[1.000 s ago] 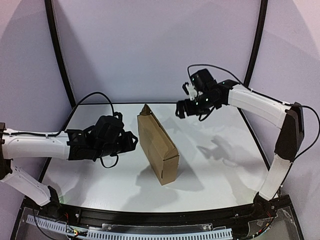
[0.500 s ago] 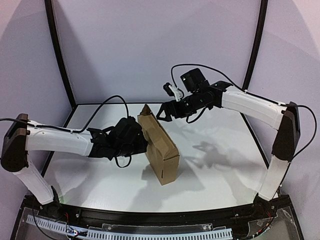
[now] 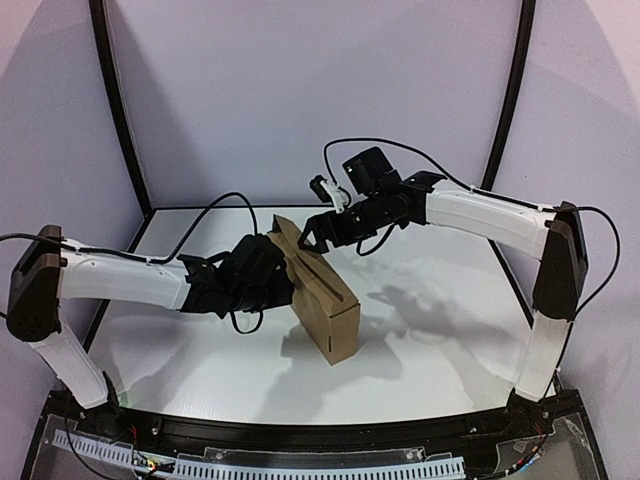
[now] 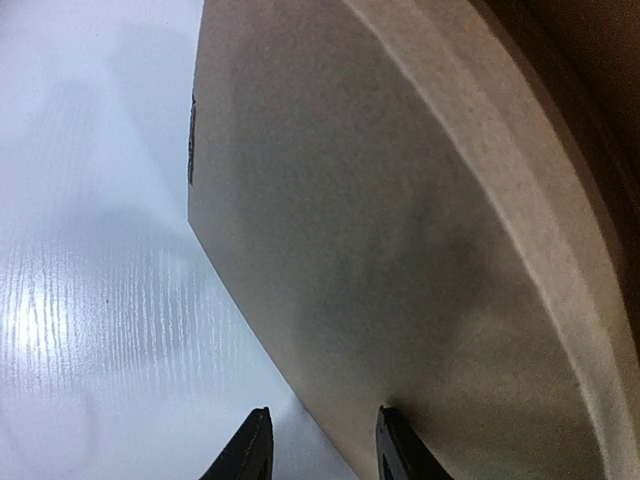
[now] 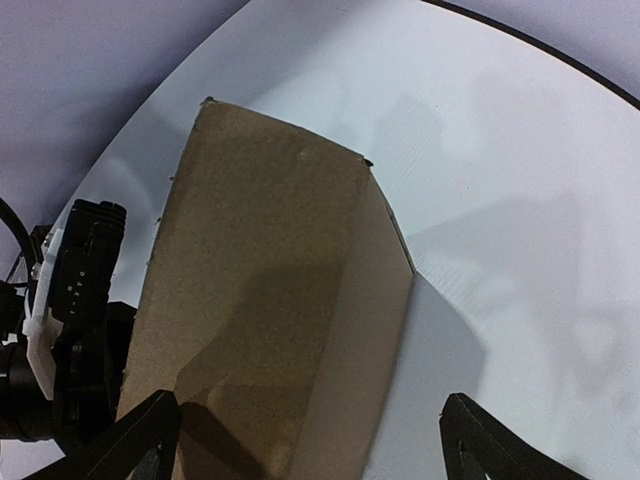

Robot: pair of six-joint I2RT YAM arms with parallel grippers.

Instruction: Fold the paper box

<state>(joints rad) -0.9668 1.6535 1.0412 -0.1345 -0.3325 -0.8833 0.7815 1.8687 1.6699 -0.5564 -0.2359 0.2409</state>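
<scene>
The paper box [image 3: 322,300] is brown cardboard folded into a narrow slab and stands on edge mid-table, running from far left to near right. My left gripper [image 3: 283,277] is against its left face. In the left wrist view that face [image 4: 400,220] fills much of the frame, and the left gripper [image 4: 320,452] has its jaws partly apart, with the box's lower edge running between them. My right gripper [image 3: 311,234] hovers just over the box's far top end. In the right wrist view its fingers [image 5: 140,440] are spread wide above the box [image 5: 260,280], gripping nothing.
The white table [image 3: 440,340] is ringed at the back by a black curved frame [image 3: 510,110]. A black rail [image 3: 300,440] runs along the near edge. The left arm's black wrist [image 5: 70,300] shows beside the box in the right wrist view.
My left arm reached right until its gripper met the box's left face. My right gripper swung left to above the box's far end. The box shifted slightly.
</scene>
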